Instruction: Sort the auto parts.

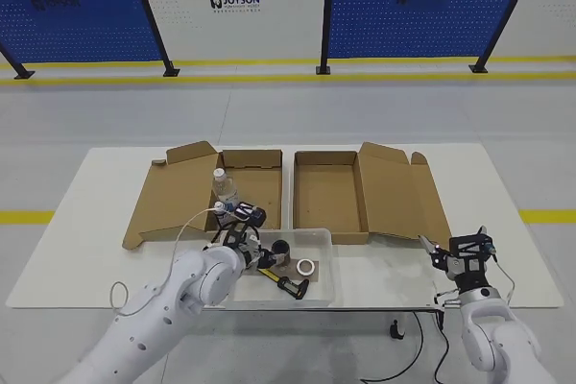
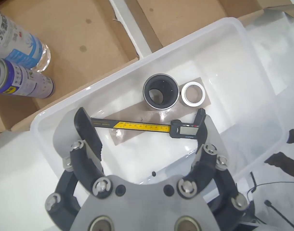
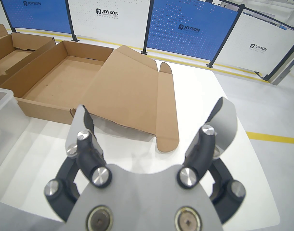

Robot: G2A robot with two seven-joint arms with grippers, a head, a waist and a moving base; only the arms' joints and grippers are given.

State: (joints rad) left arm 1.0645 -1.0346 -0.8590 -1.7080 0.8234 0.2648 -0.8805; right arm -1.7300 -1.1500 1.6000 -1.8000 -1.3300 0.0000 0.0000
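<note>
Right now the left gripper (image 2: 142,117) hangs over the clear plastic bin (image 2: 233,25) with its fingers (image 2: 85,126) spread wide, holding nothing; one finger shows at each end of the digital caliper (image 2: 147,127), and whether they touch it cannot be told. That caliper lies flat on the bin floor, its yellow scale running across and its display end towards the bin's right side. Just beyond it in the bin a black cylindrical sleeve (image 2: 160,94) stands on end with its bore facing up, and a white ring (image 2: 192,94) lies flat just beside it on the right; all three rest on a brown cardboard strip (image 2: 127,133) on the bin floor. Past the bin's far left corner sits an open cardboard box (image 2: 77,25) with a spray can (image 2: 19,80) and a clear bottle (image 2: 19,44) upright inside, the can nearer the bin. Past the bin's far right corner a second open cardboard box (image 3: 65,78) lies on the white surface (image 1: 77,221). Well to the right of the bin, the right gripper (image 3: 151,108) is above the surface, its fingers wide apart with nothing between them
</note>
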